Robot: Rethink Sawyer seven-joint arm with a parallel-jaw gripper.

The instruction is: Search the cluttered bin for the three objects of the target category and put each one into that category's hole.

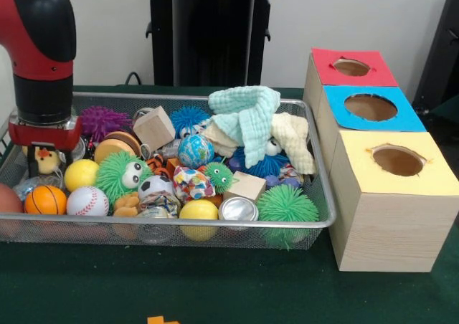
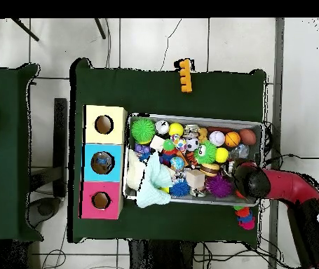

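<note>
Hovering over the wire bin's end, the gripper is hiding its fingers, state untellable; descending straight toward one clear object is looking wisest

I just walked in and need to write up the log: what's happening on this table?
A red and black robot arm hangs over one end of a wire mesh bin crammed with balls, spiky toys, wooden blocks and cloths. Its hand is hidden among the toys, so whether it holds anything is unclear. Beside the bin stand three wooden boxes with holes: yellow, blue and red tops.
</note>
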